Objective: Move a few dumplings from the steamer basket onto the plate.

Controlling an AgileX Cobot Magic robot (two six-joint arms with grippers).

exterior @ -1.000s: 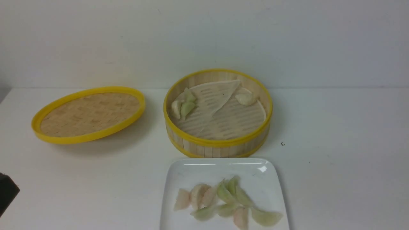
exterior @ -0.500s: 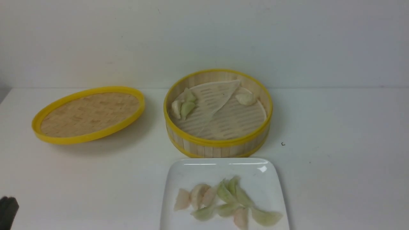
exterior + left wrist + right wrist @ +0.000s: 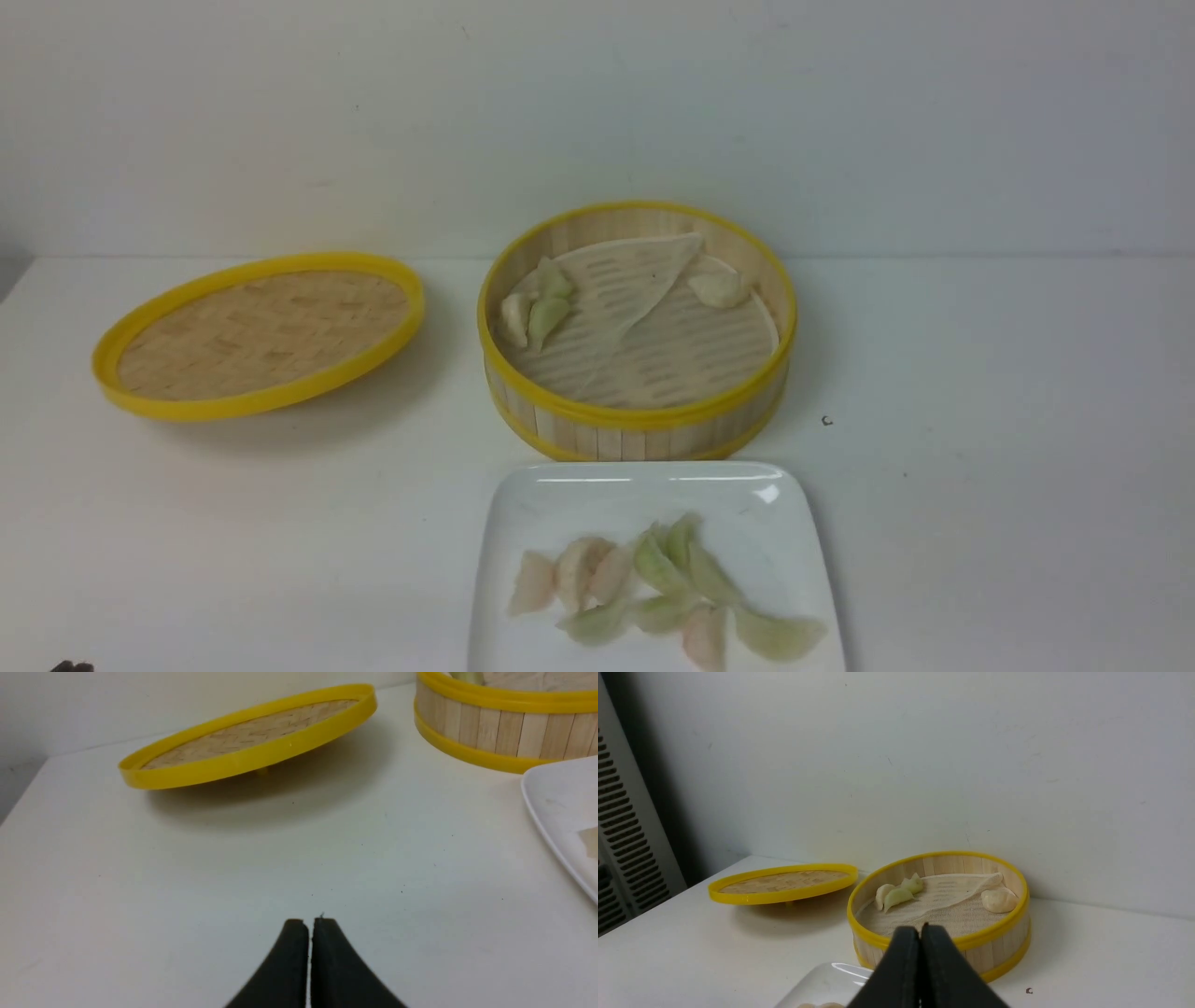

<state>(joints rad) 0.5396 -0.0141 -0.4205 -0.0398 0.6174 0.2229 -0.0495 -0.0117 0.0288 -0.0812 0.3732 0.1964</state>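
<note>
The steamer basket [image 3: 637, 420] stands at the table's middle, its paper liner folded back. It holds a few dumplings: three at its left [image 3: 532, 313] and a whitish one at the back right [image 3: 717, 289]. The white square plate [image 3: 560, 504] in front of it carries several green and pinkish dumplings [image 3: 663, 588]. My left gripper [image 3: 310, 921] is shut and empty, low over bare table left of the plate; only a dark tip [image 3: 70, 666] shows in the front view. My right gripper [image 3: 920, 927] is shut and empty, back from the basket [image 3: 938, 938], above the plate's near side.
The flat yellow-rimmed woven lid [image 3: 260, 331] rests tilted at the left of the basket; it also shows in the left wrist view [image 3: 252, 737]. A wall rises close behind the table. A small dark speck [image 3: 826, 421] lies right of the basket.
My left gripper has drawn back towards the near left corner and has almost left the front view. Basket, plate and dumplings have not moved.
</note>
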